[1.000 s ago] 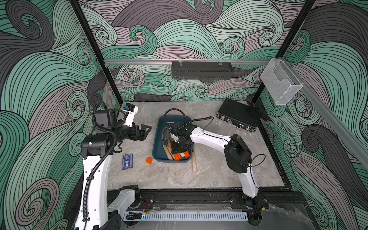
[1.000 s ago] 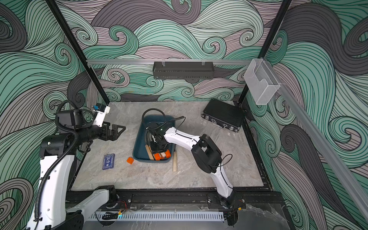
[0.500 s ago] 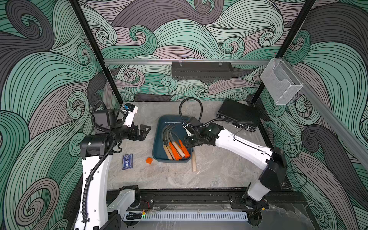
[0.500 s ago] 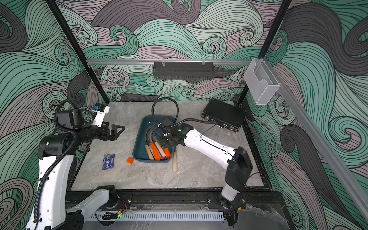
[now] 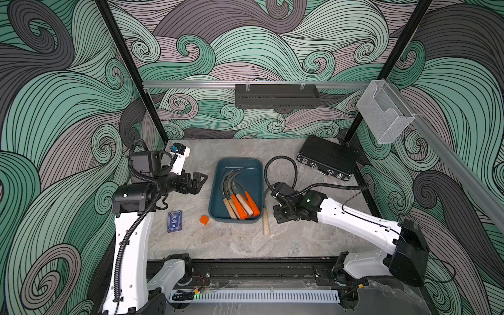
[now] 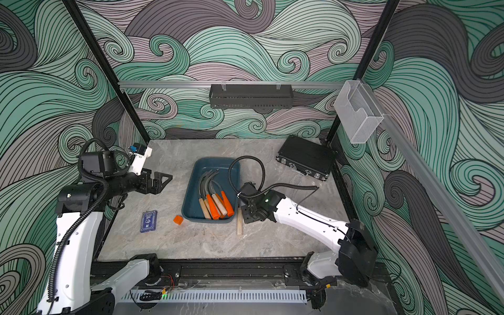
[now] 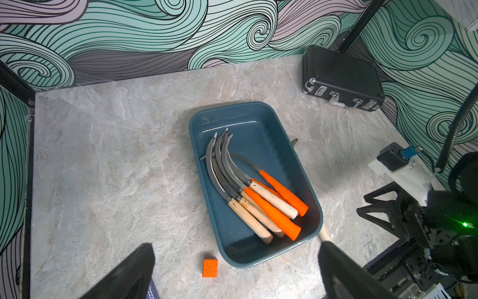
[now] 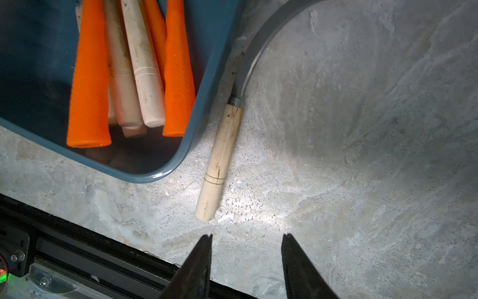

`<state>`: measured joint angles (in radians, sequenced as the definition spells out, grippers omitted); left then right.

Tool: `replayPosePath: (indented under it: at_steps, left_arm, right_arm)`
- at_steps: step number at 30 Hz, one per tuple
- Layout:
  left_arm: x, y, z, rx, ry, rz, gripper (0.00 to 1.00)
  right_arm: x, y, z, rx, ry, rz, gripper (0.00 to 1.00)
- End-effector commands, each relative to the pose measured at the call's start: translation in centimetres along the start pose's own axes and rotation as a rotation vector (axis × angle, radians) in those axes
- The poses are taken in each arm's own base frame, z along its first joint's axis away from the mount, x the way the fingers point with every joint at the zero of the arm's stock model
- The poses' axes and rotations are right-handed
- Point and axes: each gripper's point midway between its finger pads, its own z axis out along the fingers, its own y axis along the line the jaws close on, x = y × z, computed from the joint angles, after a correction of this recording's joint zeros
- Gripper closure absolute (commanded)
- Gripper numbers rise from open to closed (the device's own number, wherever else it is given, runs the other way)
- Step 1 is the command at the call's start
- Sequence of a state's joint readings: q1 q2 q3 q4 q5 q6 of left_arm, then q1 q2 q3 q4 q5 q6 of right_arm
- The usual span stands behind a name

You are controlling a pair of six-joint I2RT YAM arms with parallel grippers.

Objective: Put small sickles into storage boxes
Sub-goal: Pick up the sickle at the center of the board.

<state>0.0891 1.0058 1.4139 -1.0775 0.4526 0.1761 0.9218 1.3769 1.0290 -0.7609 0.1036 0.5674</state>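
Since the wooden-handled sickle [image 8: 219, 158] lies on the counter [image 8: 336, 168] against the outer wall of the teal tray [image 8: 207, 77], the right hand [image 8: 245, 259], released and empty, should pinch the handle's free end and lift over the rim.

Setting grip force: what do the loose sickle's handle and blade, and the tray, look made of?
Handle: pale bare wood, by its grain streaks and turned grooves. Blade: dull grey metal, matte. Tray: probably plastic, glossy teal, with highlights on its rounded rim.
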Motion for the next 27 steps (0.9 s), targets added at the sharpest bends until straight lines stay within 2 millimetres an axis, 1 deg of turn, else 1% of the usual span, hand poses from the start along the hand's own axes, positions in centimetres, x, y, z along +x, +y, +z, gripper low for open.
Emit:
replayPosePath:
  at_steps: [1, 4, 10, 16, 27]
  left_arm:
    - [0.0, -0.4, -0.3, 0.01, -0.011, 0.026, 0.02]
    - [0.0, -0.5, -0.5, 0.009, -0.014, 0.03, 0.01]
    - [0.0, -0.5, -0.5, 0.008, -0.014, 0.032, 0.02]
    - [0.2, -0.4, -0.5, 0.005, -0.009, 0.031, 0.01]
    - [0.3, -0.5, -0.5, 0.005, -0.008, 0.034, 0.01]
  right_arm:
    - [-0.2, 1.0, 0.7, -0.045, -0.017, 0.032, 0.53]
    - [0.0, 1.4, 1.6, -0.051, -0.007, 0.035, 0.53]
    - [0.6, 3.2, 3.6, -0.066, 0.027, 0.014, 0.53]
    - [1.3, 3.6, 5.5, -0.016, 0.072, 0.007, 0.54]
    - [1.9, 4.5, 7.5, 0.02, 0.111, -0.002, 0.53]
